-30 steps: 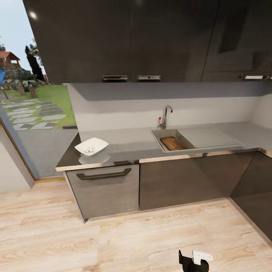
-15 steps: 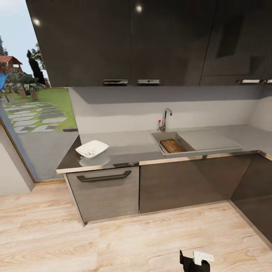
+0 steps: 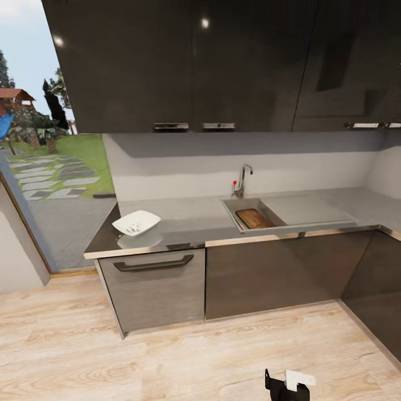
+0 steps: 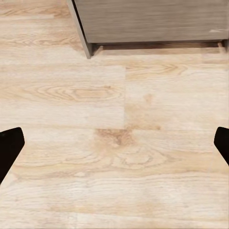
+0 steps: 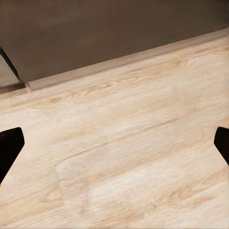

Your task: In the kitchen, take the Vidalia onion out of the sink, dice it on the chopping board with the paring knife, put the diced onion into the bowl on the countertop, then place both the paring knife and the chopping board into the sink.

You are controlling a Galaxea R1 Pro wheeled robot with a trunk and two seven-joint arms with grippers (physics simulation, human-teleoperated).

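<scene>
The brown wooden chopping board point(image 3: 254, 218) lies in the steel sink point(image 3: 236, 205); the white bowl point(image 3: 136, 223) holds pale pieces. Both tools, left point(image 4: 114, 143) and right point(image 5: 114, 143), are wide open and empty.

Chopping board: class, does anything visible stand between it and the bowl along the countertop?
Nothing visible does. The chopping board lies in the sink; the bowl sits apart near the counter's window end, with bare grey countertop between them.

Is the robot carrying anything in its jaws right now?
No. Both the left gripper and the right gripper have jaws spread wide, with just wooden floor between them.
</scene>
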